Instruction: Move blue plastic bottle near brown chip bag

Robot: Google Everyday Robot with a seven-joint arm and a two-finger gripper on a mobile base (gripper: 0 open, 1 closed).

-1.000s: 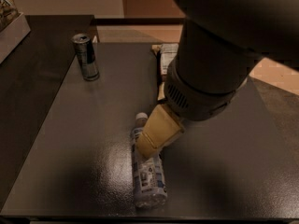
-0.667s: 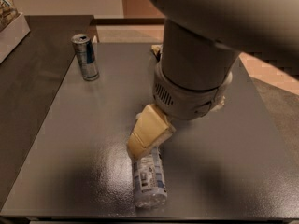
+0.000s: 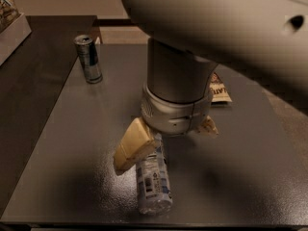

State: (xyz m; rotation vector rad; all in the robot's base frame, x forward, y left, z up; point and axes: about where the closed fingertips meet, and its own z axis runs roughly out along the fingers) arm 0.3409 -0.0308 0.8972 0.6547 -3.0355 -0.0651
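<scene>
The blue plastic bottle (image 3: 153, 183) lies on its side near the front edge of the dark table (image 3: 62, 143), its label facing up. Its far end is hidden under my gripper. My gripper (image 3: 168, 137) hangs right over that far end, open. One cream finger (image 3: 131, 148) is at the bottle's left side and the other finger (image 3: 208, 127) stands well off to the right. The brown chip bag (image 3: 219, 89) lies flat at the back right, mostly hidden behind my arm. Only a corner of it shows.
A slim blue-silver can (image 3: 89, 59) stands upright at the back left. A box (image 3: 9, 18) sits on the left counter edge. My large arm (image 3: 216, 28) blocks the upper right of the view.
My arm has swung over the table and the gripper has come down over the bottle's far end. The bottle and the can have not moved.
</scene>
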